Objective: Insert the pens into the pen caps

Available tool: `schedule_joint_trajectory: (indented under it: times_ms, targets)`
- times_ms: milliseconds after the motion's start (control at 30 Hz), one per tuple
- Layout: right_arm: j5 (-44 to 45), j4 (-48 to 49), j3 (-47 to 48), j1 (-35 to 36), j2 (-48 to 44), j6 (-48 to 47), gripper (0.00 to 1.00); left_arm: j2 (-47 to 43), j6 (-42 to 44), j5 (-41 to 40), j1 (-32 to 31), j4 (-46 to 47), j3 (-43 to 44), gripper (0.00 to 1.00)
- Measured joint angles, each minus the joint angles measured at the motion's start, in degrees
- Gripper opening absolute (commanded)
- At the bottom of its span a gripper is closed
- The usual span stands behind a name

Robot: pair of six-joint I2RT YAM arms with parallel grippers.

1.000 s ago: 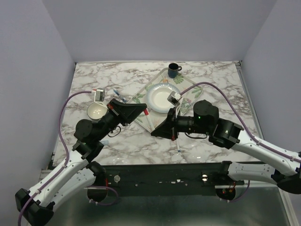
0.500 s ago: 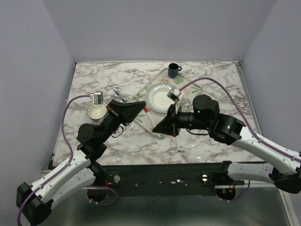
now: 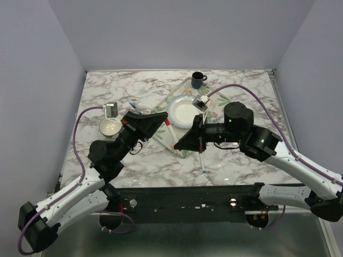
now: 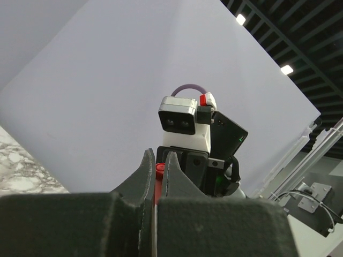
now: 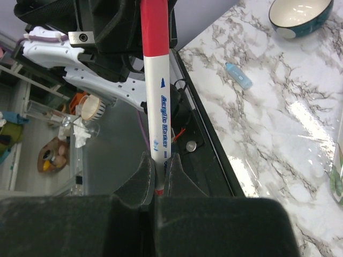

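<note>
Pens, item in hand: white marker [image 3: 170, 135], carried in the air over the table's middle and spanned between both grippers. In the top view the red end is set toward 11 o'clock and the tail toward 5 o'clock.
Red cap [image 5: 155, 27]: found on the marker's far end, inside the left gripper. Whether it is pushed fully home cannot be told.
Left gripper [image 3: 163, 117]: clamped on the red cap, with barely any gap between the jaws.
Right gripper [image 5: 157, 160]: pinched almost closed on the very tail of the marker.
Pens not yet handled: one white pen [image 3: 202, 158] is laid on the marble at 5 o'clock of the right gripper. The blue pens [image 3: 135, 108] are laid at 1 o'clock of the bowl [image 3: 110, 126].
Light-blue cap [image 5: 238, 75]: loose on the marble at 7 o'clock of the bowl.
Risk: the cap is judged possibly only part-seated, so it could be dropped on an early release. A push off the marker's axis could slide the barrel through the thin tail pinch.
View difference: the printed barrel entering the right fingers is shown only by the right wrist view. A red speck between the jaws is all the left wrist view gives. The other pens are placed only by the top view.
</note>
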Motion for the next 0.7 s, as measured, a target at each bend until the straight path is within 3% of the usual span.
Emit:
schedule_joint_trajectory:
  times_ms: [400, 433, 467, 533, 567, 700]
  targets:
    - [-4.68, 3.96, 0.0, -1.25, -1.09, -3.34, 0.01, 0.07, 1.27, -1.73, -3.45, -4.0, 5.07, 0.0]
    - [-4.72, 3.96, 0.0, -1.31, -1.09, -3.69, 0.01, 0.02, 1.33, -1.86, -3.58, -4.31, 5.27, 0.04]
    - [-4.72, 3.91, 0.0, -1.36, -1.09, -4.0, 0.01, -0.11, 1.46, -2.03, -3.61, -4.98, 5.44, 0.15]
    - [-4.76, 4.13, -0.22, -1.66, -1.09, -4.57, 0.01, -0.68, 2.16, -2.49, -3.67, -7.26, 6.25, 0.21]
    - [-4.87, 4.92, -0.61, -1.7, -1.18, -4.85, 0.01, -1.05, 2.8, -2.64, -3.78, -9.14, 7.21, 0.3]
    - [-3.26, 13.81, -4.46, -2.29, -3.17, -5.38, 0.01, -1.49, 6.54, -0.11, -6.01, -20.2, 12.07, 0.39]
